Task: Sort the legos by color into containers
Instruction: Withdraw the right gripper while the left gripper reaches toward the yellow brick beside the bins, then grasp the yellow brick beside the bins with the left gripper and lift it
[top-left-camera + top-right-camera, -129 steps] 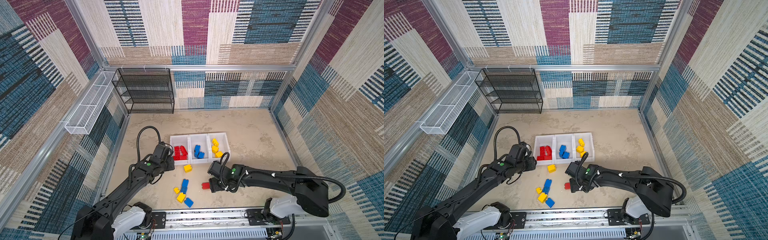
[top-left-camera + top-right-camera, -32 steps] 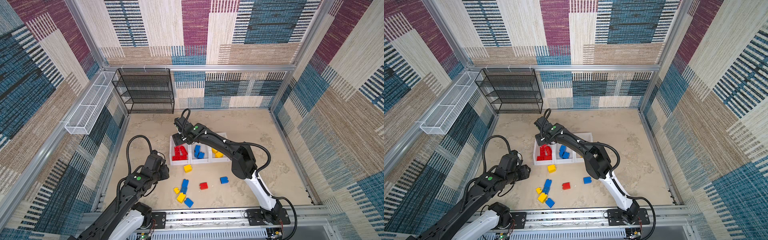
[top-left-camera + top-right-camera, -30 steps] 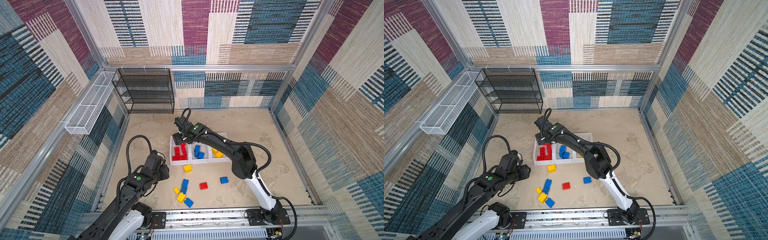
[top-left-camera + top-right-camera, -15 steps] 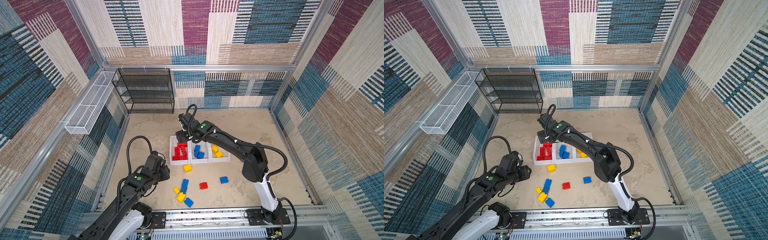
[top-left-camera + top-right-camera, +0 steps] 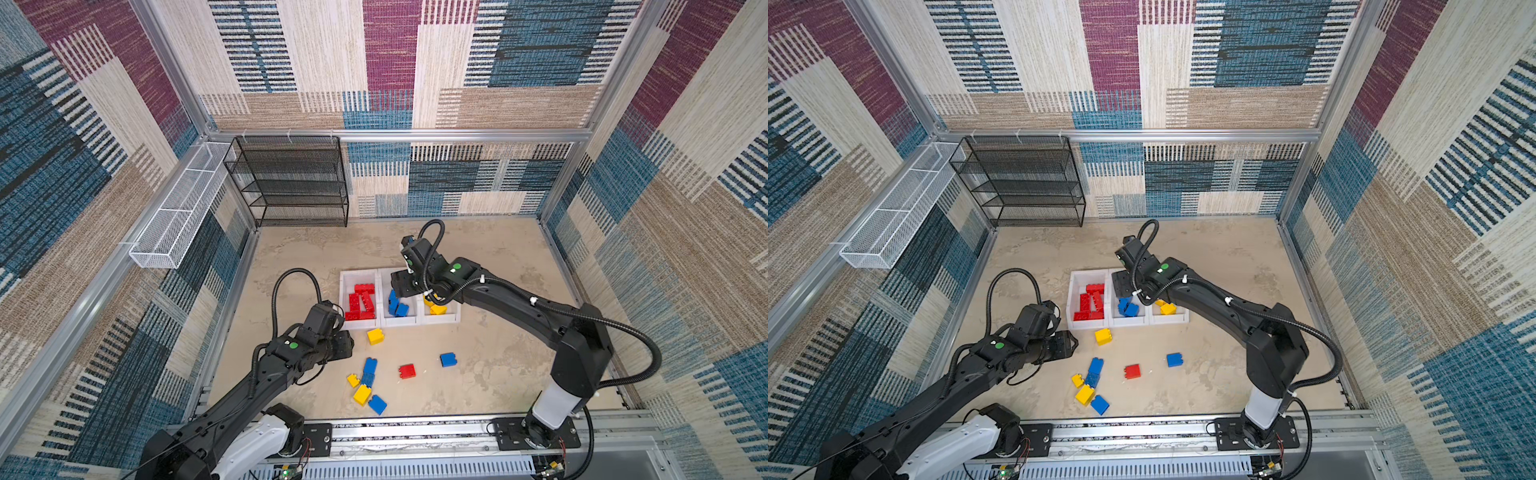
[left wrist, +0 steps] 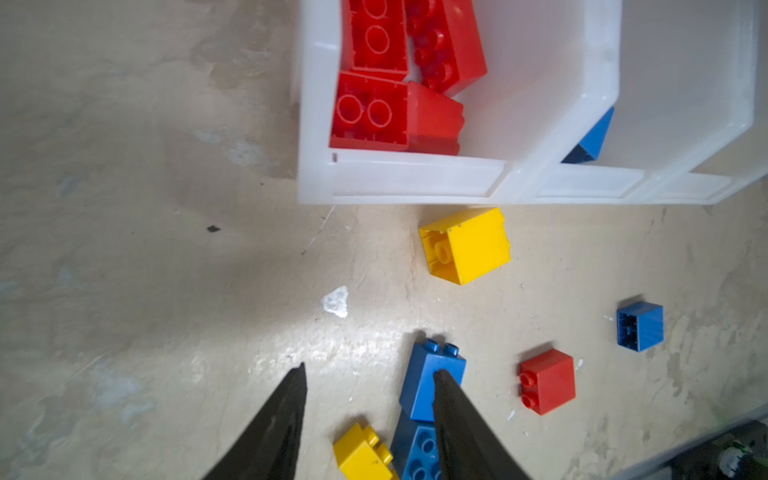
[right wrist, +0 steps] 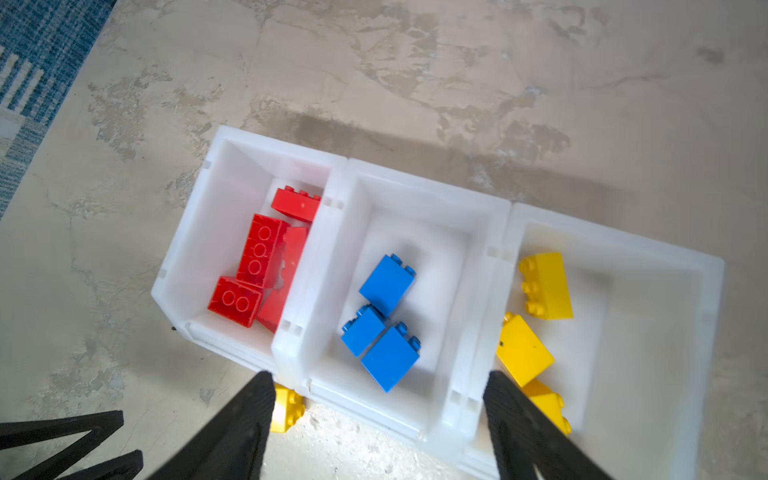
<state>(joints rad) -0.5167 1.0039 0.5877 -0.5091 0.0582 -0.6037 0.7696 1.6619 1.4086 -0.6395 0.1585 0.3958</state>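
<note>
The containers (image 5: 344, 299) are three joined white bins in mid-floor. The left one holds red legos (image 5: 361, 301), the middle one blue (image 5: 398, 307), the right one yellow (image 5: 437, 308). Loose legos lie in front: a yellow one (image 5: 375, 336) by the bins, a blue (image 5: 448, 359), a red (image 5: 407, 371), and a blue and yellow cluster (image 5: 365, 386). My right gripper (image 7: 380, 374) hangs open and empty above the middle bin (image 7: 415, 232). My left gripper (image 6: 371, 370) hovers open and empty left of the cluster, one finger overlapping a blue brick (image 6: 432, 374).
A black mesh shelf rack (image 5: 291, 183) stands at the back left. A white wire basket (image 5: 178, 212) hangs on the left wall. Patterned walls close in the back and both sides, and a metal rail (image 5: 415, 432) runs along the front.
My right gripper has swung to the right, from over the left bin to over the middle bin, and its jaws have widened. The left arm has barely moved.
</note>
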